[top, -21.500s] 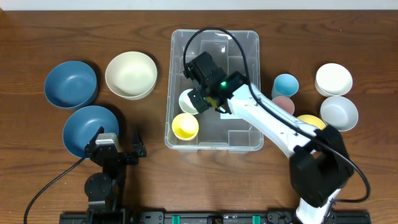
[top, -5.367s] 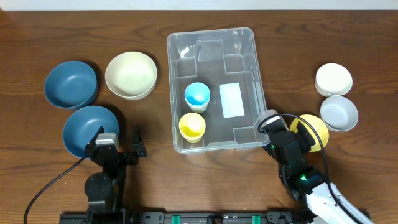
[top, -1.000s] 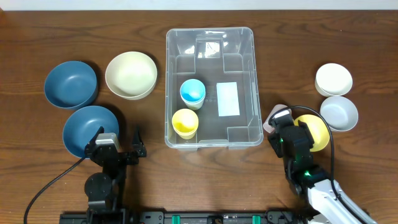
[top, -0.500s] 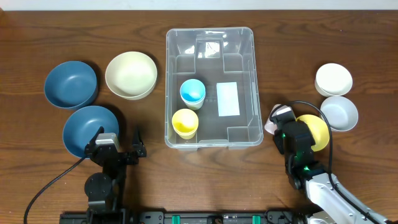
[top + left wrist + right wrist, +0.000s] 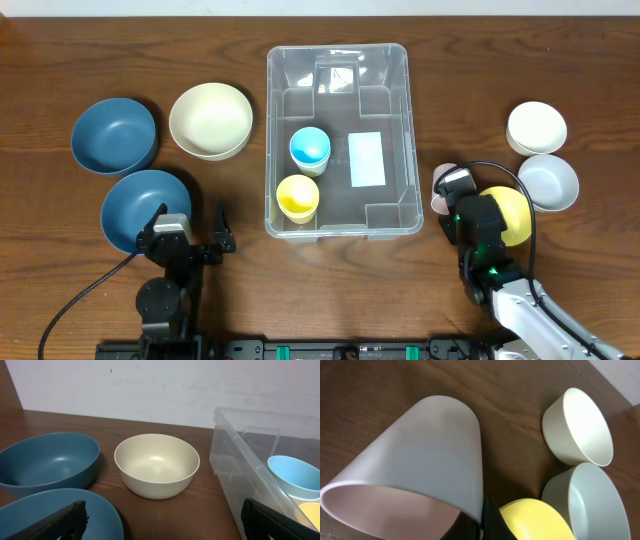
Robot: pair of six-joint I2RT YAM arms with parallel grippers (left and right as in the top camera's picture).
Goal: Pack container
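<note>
The container (image 5: 385, 100) is a clear bin in the middle of the table, with a white label (image 5: 367, 160) on its base. A light blue cup (image 5: 309, 148) and a yellow cup (image 5: 297, 196) stand inside it. To its right, my right gripper (image 5: 452, 198) is shut on the rim of a pale pink cup (image 5: 438, 197). In the right wrist view that cup (image 5: 420, 460) fills the left side, tilted, with my right gripper (image 5: 483, 515) pinching its wall. My left gripper (image 5: 165, 525) hangs open and holds nothing at the front left, over a blue bowl (image 5: 60, 515).
A yellow bowl (image 5: 510, 215) lies right beside the right gripper, with a grey bowl (image 5: 547, 180) and a white bowl (image 5: 537, 127) behind it. On the left stand a cream bowl (image 5: 210, 120) and two blue bowls (image 5: 113, 133), (image 5: 140, 205).
My right gripper has closed its jaws on the pink cup's rim and shifted well to the right. The left arm has not moved.
</note>
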